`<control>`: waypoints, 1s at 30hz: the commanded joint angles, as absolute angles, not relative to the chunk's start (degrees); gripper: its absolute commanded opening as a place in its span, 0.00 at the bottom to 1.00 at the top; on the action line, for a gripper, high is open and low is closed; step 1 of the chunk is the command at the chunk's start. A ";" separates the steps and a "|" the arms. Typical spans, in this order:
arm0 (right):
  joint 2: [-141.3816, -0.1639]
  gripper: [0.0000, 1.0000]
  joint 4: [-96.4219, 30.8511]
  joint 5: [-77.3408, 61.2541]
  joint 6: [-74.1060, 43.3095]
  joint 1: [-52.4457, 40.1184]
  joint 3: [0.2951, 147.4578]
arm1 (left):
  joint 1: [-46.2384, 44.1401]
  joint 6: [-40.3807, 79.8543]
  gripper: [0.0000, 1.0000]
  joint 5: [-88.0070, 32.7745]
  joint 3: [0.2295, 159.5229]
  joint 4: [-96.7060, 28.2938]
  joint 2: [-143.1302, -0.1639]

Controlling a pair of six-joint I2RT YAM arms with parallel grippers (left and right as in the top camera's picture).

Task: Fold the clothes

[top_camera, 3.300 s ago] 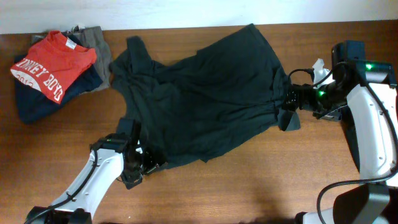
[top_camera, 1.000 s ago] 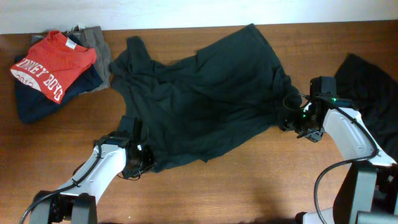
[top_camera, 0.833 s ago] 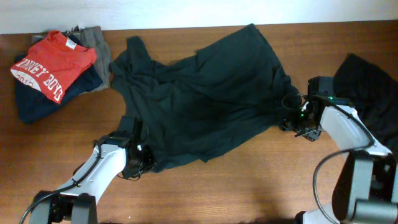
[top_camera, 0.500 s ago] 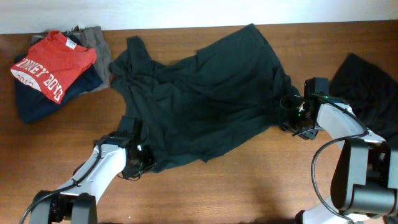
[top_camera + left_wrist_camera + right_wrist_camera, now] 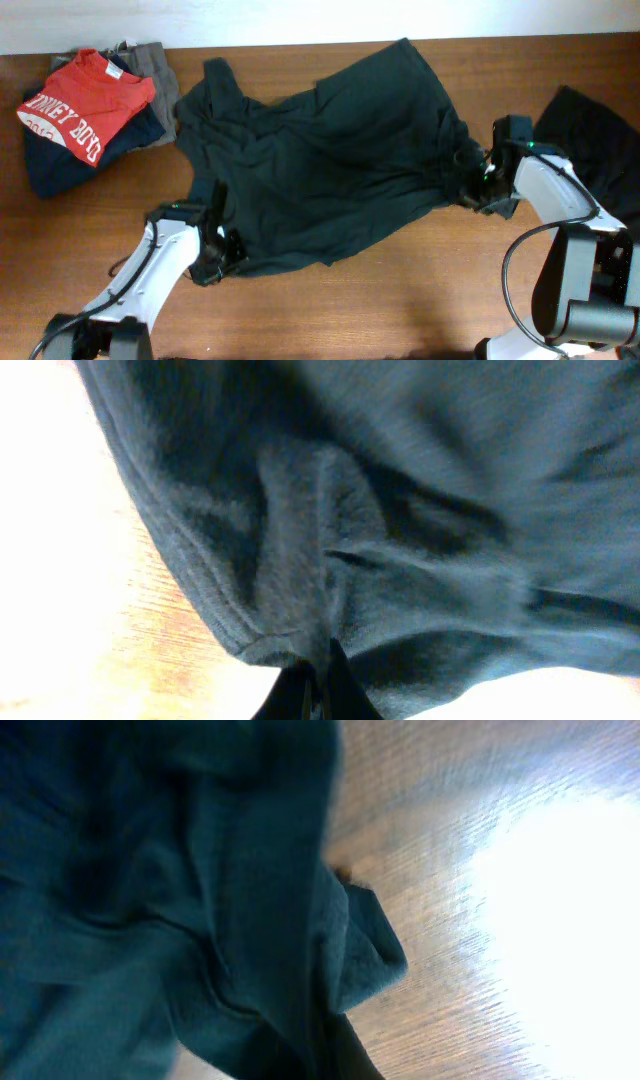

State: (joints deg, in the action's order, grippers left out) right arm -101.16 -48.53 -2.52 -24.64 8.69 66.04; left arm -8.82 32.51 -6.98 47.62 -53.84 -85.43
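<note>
Dark T-shirt [image 5: 330, 150] crumpled; left jaws, right jaws clamped on its edges, tips mostly buried in folds.

Dark T-shirt [image 5: 320, 160] spread crumpled; left gripper [image 5: 222, 246] closed on lower-left hem; right gripper [image 5: 473, 181] closed on right edge; folded pile [image 5: 85, 108] top-left
</note>
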 commanded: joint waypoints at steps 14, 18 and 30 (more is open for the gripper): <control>-94.89 0.04 -69.28 0.34 -24.10 18.22 89.19 | -6.11 31.64 0.01 9.08 78.54 -79.81 -79.88; -91.98 0.04 -72.27 0.32 -24.53 18.39 89.17 | -1.50 31.62 0.01 9.04 79.50 -82.21 -79.50; -86.85 0.04 -84.16 2.87 -27.57 18.39 88.62 | 0.93 31.59 0.01 8.95 80.14 -82.08 -78.98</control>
